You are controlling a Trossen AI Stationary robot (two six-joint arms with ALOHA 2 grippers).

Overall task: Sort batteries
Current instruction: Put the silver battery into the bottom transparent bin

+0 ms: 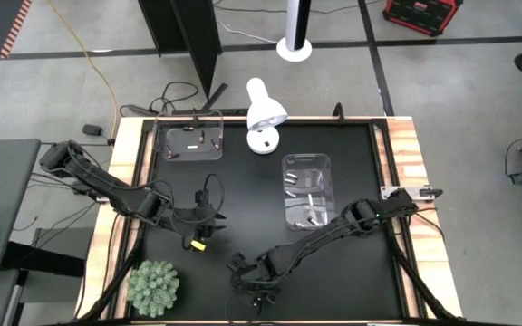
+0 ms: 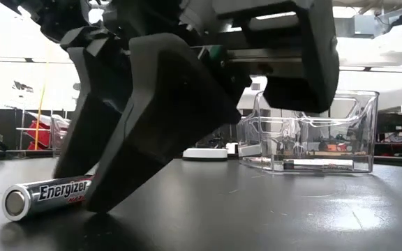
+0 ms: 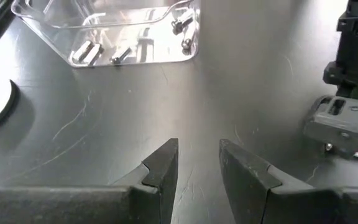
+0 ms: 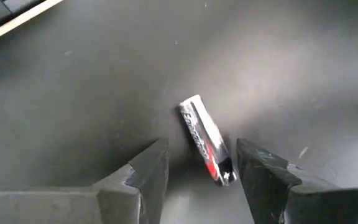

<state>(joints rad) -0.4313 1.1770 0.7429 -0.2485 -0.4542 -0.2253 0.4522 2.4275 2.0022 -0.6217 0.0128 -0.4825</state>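
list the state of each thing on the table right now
silver battery: lying flat on the mat, between the right gripper's open fingers, not gripped
left gripper: open, empty
near bin: upright, batteries inside
far bin: upright, batteries inside

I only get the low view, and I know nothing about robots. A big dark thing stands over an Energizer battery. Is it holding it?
Observer: Not gripped. In the right wrist view the battery lies flat between the open fingers of the right pincer.
Operator: And the other arm?
Observer: The high view shows the left pincer off to the left of it, open, with nothing between its fingers.
Operator: I see one clear bin. Is that the only one?
Observer: No. From above, a second bin sits at the back left corner, beside a white lamp.
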